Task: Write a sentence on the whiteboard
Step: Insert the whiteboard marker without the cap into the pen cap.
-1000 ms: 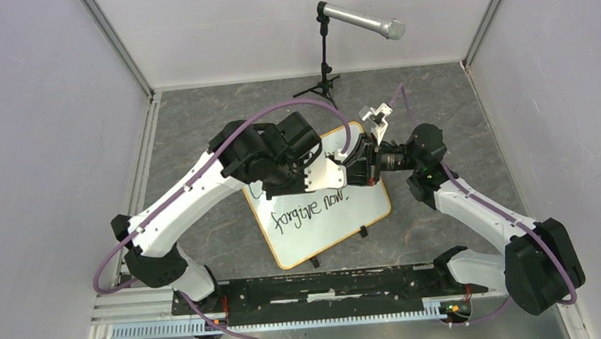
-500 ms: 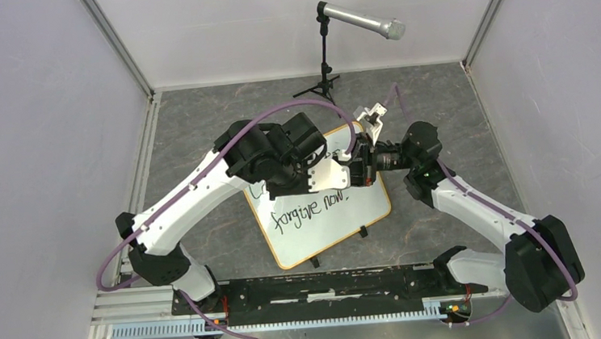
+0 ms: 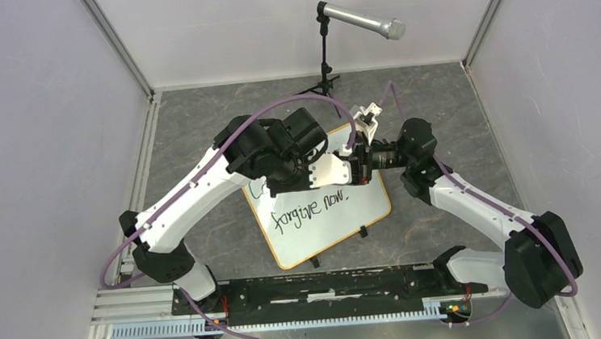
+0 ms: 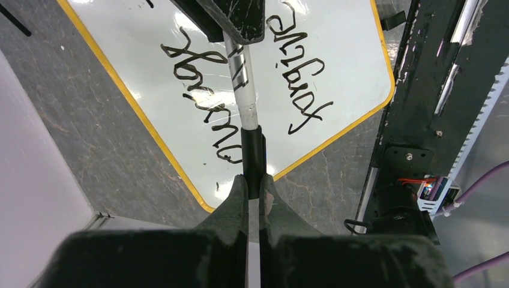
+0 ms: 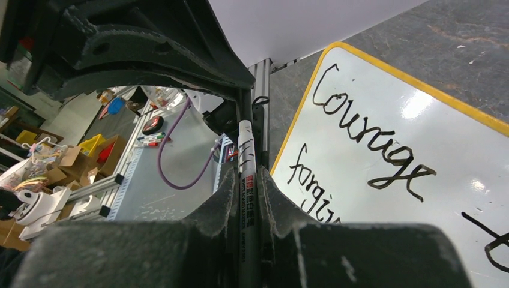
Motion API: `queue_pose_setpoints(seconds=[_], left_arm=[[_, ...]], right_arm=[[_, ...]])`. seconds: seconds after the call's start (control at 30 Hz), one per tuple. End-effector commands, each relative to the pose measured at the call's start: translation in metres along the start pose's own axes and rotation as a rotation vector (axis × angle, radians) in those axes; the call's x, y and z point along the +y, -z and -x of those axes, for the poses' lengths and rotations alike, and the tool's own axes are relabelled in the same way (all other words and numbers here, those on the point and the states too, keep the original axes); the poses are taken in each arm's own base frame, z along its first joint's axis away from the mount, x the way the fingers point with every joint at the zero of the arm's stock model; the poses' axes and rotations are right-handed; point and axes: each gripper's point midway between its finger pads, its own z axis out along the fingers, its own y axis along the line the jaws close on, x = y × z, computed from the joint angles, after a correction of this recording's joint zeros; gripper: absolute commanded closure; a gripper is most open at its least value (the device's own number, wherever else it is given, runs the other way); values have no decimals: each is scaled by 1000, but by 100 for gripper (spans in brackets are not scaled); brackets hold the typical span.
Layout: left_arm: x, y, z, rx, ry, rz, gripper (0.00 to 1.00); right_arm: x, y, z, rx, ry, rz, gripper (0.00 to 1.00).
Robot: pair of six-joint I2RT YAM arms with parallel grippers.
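Over the far part of the whiteboard (image 3: pixel 330 230), lying flat on the grey table (image 3: pixel 439 118) with the sentence (image 3: pixel 312 209) written on it, the left gripper (image 4: pixel 253 183) is clamped on the black cap (image 4: pixel 253 153) of a marker (image 4: pixel 245 84) and the right gripper (image 5: pixel 246 177) on its white barrel, apparently to join or part them.

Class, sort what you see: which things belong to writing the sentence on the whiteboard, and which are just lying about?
Belongs to the job: whiteboard; sentence; marker, gripped by both left gripper and right gripper.

Just standing about: microphone on its stand, behind the board.
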Motion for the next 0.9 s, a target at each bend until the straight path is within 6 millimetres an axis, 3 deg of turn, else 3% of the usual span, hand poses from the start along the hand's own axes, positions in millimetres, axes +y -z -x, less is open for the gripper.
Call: queue_pose_setpoints(seconds=[0.0,0.3,0.4,0.47,0.63,0.87], left_arm=[[-9,11,31,-138,46,-52,98],[-8,19,67,-282,57,-82,97],[-3,22,72,-304,53,-62,93],[1,25,71,-308,57,-41,85],[8,42,59,-317,92,21,53],[31,80,29,-512,356,-75,31]], right_arm=[[-4,-11,10,-26,43,-15,100],[17,-12,19,-84,40,66,100],[21,-13,16,-80,34,80,100],[23,-12,16,-81,34,87,100],[17,-4,24,-84,50,52,100],[15,13,52,-146,88,20,100]])
